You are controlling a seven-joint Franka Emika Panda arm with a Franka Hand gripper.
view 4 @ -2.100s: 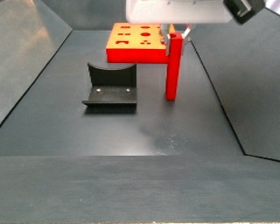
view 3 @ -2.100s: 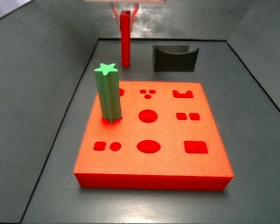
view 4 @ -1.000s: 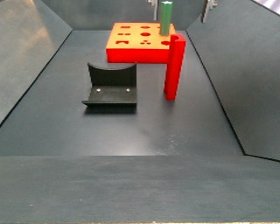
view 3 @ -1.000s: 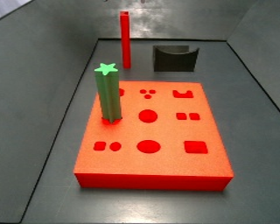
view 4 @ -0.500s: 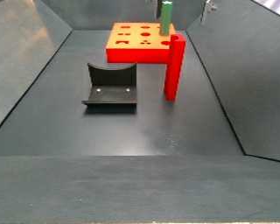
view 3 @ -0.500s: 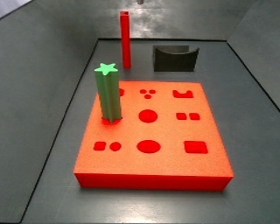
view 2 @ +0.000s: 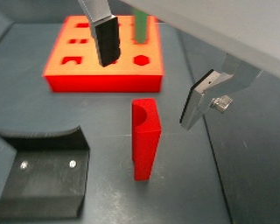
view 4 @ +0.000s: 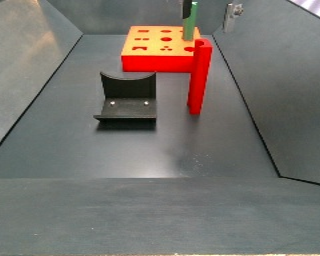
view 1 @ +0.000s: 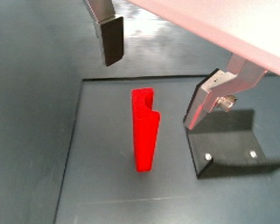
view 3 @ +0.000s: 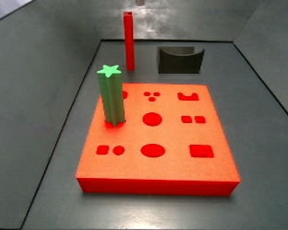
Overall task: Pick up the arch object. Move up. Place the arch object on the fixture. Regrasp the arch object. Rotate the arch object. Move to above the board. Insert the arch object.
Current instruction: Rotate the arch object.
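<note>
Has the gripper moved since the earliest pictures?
Yes. The gripper went up, away from the arch object, which stands beside the fixture.

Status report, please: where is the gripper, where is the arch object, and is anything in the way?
Gripper open, above the arch object, clear of it. Arch object upright on floor beside fixture. Nothing between.

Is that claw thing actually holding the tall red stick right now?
Apart. In both wrist views the gripper hangs open above the arch object, and bare floor shows between each finger and the bar standing free.
</note>
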